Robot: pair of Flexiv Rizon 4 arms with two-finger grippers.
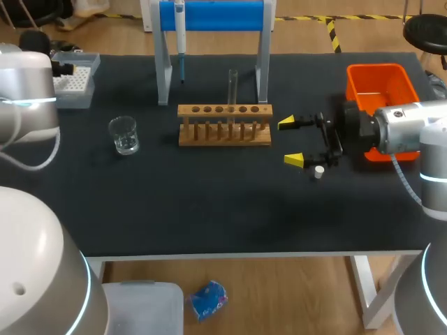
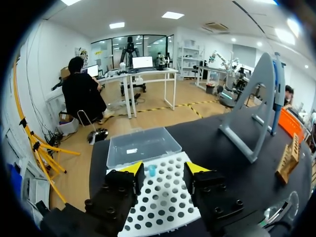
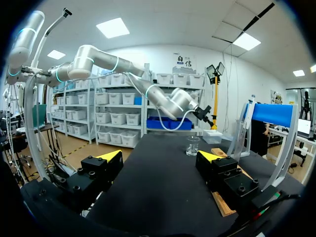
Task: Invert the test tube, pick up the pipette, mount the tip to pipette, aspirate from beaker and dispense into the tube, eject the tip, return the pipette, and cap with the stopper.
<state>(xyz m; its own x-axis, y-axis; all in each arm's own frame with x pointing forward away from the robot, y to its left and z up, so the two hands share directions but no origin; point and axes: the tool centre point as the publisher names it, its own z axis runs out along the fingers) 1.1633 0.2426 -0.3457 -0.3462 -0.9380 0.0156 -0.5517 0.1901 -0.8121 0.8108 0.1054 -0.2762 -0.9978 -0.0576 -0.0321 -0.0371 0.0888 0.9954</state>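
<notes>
Bench inventory, by count:
- Test tube [image 1: 232, 84]: one.
- Wooden tube rack [image 1: 209, 134]: one.
- Glass beaker [image 1: 123, 136]: one.
- Pipette [image 1: 180, 31]: one.
- Pipette stand [image 1: 213, 15], rear edge: one.
- Tip box [image 1: 73, 98], rear left corner: one.
- Blue tip [image 2: 152, 170]: one.
- Stopper [image 1: 318, 172]: one.
- Orange bin [image 1: 376, 68], right edge: one.

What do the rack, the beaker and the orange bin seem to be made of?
The rack is probably wood with a matte finish: even tan colour, drilled holes. The beaker is clear glass or plastic, I cannot tell which: see-through, with bright glints. The bin is likely smooth plastic: uniform bright orange, thin walls.
</notes>
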